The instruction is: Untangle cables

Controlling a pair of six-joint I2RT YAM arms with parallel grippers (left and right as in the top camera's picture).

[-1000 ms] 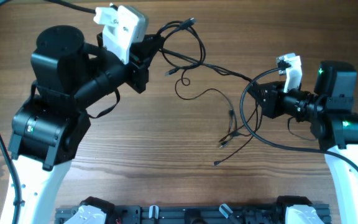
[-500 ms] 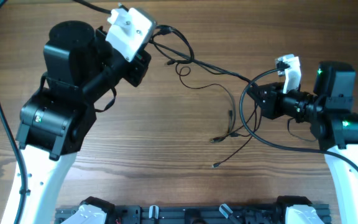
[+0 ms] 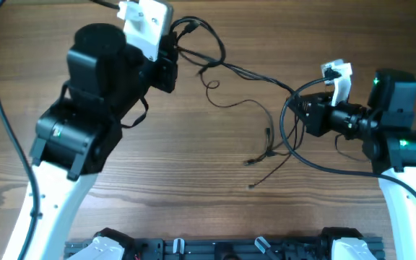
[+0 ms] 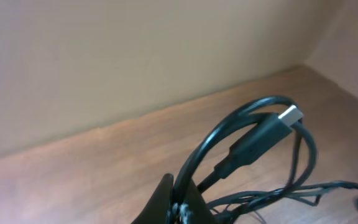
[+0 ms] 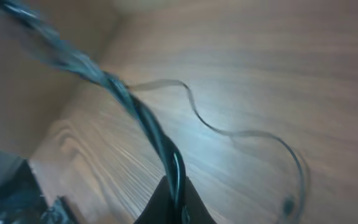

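Starting at the left: your left pincer [image 3: 172,59] has swung from approx 10 o'clock up to 11 o'clock, toward the far edge of the bench [image 3: 157,188], and the whole L arm has turned w/ it. It's clamped on the cables [image 3: 245,72]; the L wrist view shows its fingers together on a bunch of thin black strands w/ a loop and a silver-tipped plug [image 4: 288,116] sticking up above them. That pull has drawn the loop at 11–12 o'clock up and to the left and nudged the small curl beneath it upward. The strand running across to 3 o'clock now lies straighter. Mid-bench, at approx 4 o'clock from centre, the loose ends w/ their small connectors have slid slightly left but remain on the wood, crossing each other. So, imo, you've taken up slack without freeing the knot: the bundle at the L end is still looped on itself. Your right pincer [image 3: 300,113] at 3 o'clock has barely moved; it's shut on the other end of that strand, which the R wrist view shows entering the closed tips. Writing: none legible. The white camera housings [image 3: 146,18] carry no readable label, the plug shows no logo, and the only marking is a green light [image 3: 376,81] on the R arm.
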